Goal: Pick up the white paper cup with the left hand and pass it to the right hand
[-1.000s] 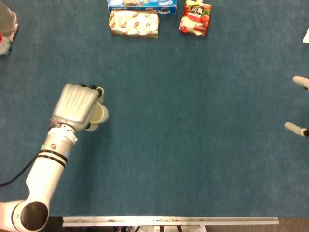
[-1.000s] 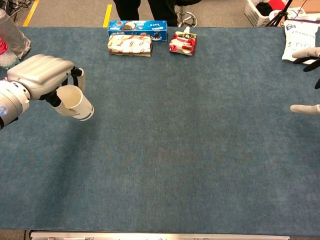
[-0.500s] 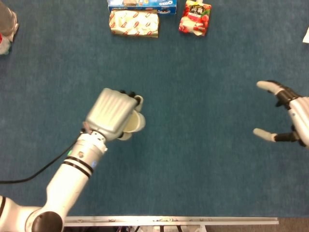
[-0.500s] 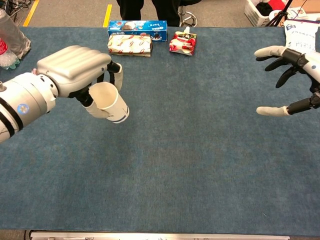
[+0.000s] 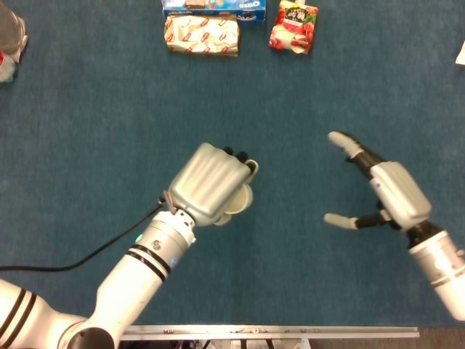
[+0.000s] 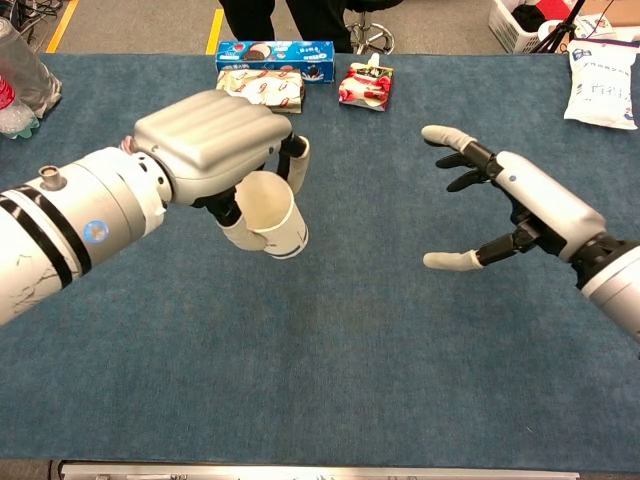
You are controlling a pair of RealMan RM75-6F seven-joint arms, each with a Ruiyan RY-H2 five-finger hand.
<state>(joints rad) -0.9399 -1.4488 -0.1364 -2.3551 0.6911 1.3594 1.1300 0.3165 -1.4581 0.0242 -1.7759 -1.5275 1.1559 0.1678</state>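
My left hand [image 5: 209, 182] [image 6: 215, 148] grips the white paper cup [image 6: 272, 214] [image 5: 237, 201] from the side and holds it off the blue table, tilted with its mouth facing the chest camera. In the head view the hand covers most of the cup. My right hand [image 5: 381, 190] [image 6: 505, 205] hovers to the right of the cup, fingers spread wide and pointing toward it, holding nothing. A clear gap separates the two hands.
Along the far edge of the blue table [image 6: 350, 330] lie a blue cookie box [image 6: 275, 50], a patterned snack pack [image 6: 260, 88] and a red pouch [image 6: 365, 84]. A plastic bottle [image 6: 22, 75] stands at the far left, a white bag [image 6: 603, 83] at the far right.
My left hand has carried the cup rightward toward the table's middle. My right hand has come in from the right edge toward the cup, still spread.
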